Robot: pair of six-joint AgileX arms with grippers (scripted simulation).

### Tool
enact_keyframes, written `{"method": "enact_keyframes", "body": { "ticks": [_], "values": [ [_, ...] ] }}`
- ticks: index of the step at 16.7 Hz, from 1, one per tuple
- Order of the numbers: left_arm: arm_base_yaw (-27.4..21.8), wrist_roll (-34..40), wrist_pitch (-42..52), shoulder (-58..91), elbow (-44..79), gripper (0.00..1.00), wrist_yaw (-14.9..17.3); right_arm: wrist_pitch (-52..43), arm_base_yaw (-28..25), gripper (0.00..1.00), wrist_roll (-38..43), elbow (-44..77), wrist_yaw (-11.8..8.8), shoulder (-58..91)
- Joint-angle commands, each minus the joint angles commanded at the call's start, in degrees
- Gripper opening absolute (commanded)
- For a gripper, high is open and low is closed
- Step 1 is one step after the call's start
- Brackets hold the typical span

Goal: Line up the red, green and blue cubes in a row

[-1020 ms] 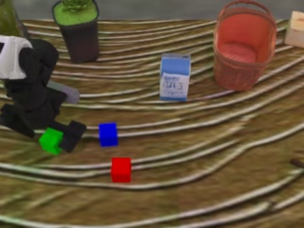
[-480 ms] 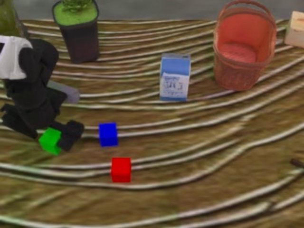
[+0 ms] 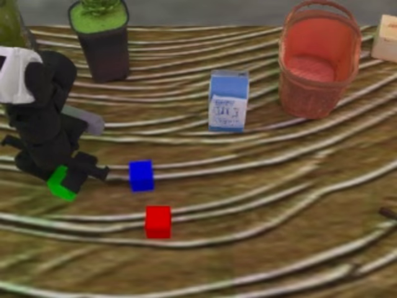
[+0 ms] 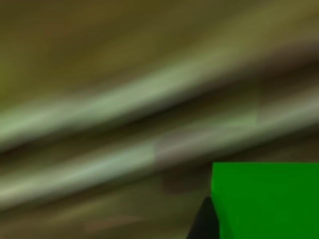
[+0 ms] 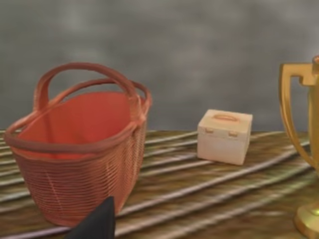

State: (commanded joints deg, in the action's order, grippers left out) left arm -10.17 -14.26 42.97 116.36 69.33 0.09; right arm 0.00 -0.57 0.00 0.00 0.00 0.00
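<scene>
The green cube [image 3: 59, 182] sits at the table's left, partly covered by my left gripper [image 3: 66, 181], which is shut on it. In the left wrist view the green cube [image 4: 265, 200] fills one corner with a dark finger [image 4: 204, 225] pressed against its side. To the right of the green one, the blue cube [image 3: 141, 176] rests on the table. The red cube [image 3: 158, 221] lies nearer the front, just right of the blue one. Only a dark part of my right gripper [image 5: 97, 224] shows, in the right wrist view; that arm is parked off the table's right side.
A blue-and-white carton [image 3: 228, 100] stands behind the cubes at mid-table. A red woven basket [image 3: 319, 59] is at the back right, with a cream box [image 3: 388, 37] beyond it. A black plant pot [image 3: 102, 40] is at the back left. A gold trophy [image 5: 304, 149] appears beside the box.
The left gripper's fingers have closed in on the green cube. The gripper now covers more of the cube, which has shifted slightly left. Blue and red cubes have not moved.
</scene>
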Motion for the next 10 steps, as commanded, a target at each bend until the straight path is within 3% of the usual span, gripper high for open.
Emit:
{"method": "enact_keyframes", "body": {
  "ticks": [10],
  "values": [
    [0.04, 0.09, 1.51, -1.49, 1.09, 0.00, 0.25, 0.00, 0.00, 1.00, 0.00, 0.00, 0.00, 0.00]
  ]
}}
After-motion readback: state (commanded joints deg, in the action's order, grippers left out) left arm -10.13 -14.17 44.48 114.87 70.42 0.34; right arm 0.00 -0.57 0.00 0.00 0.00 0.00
